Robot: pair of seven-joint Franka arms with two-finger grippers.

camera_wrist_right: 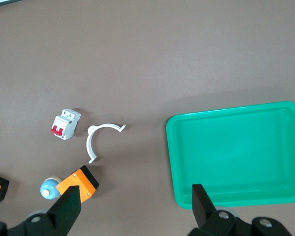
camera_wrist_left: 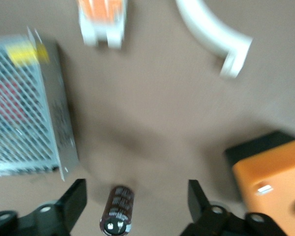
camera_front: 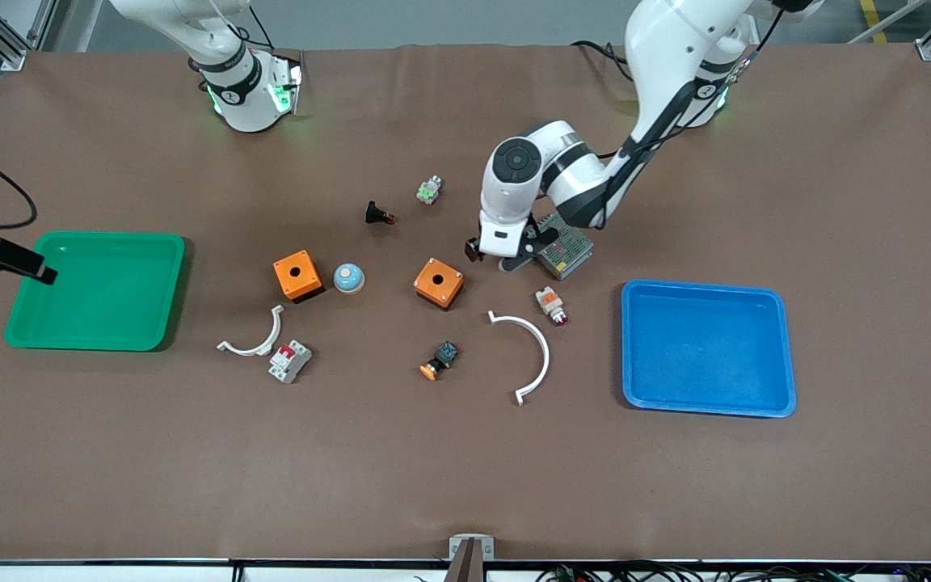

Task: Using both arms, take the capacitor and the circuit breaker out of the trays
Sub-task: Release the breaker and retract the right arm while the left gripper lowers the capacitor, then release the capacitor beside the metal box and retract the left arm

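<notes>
The capacitor (camera_wrist_left: 118,210), a small dark cylinder with a pale end face, lies on the brown table between the fingers of my left gripper (camera_wrist_left: 136,186). The fingers are open and do not touch it. In the front view the left gripper (camera_front: 506,257) is low over the table between an orange box (camera_front: 439,283) and a metal mesh box (camera_front: 565,246), and it hides the capacitor. The breaker (camera_front: 289,360), grey-white with a red lever, lies beside a small white arc; it also shows in the right wrist view (camera_wrist_right: 65,124). My right gripper (camera_wrist_right: 135,194) is open and empty, high over the table; the front view shows its fingers at the left edge.
A green tray (camera_front: 94,291) lies at the right arm's end and a blue tray (camera_front: 708,347) at the left arm's end. Around the middle lie a second orange box (camera_front: 298,275), a blue dome (camera_front: 348,277), a large white arc (camera_front: 526,347), a white-and-orange piece (camera_front: 550,304) and an orange-capped button (camera_front: 440,360).
</notes>
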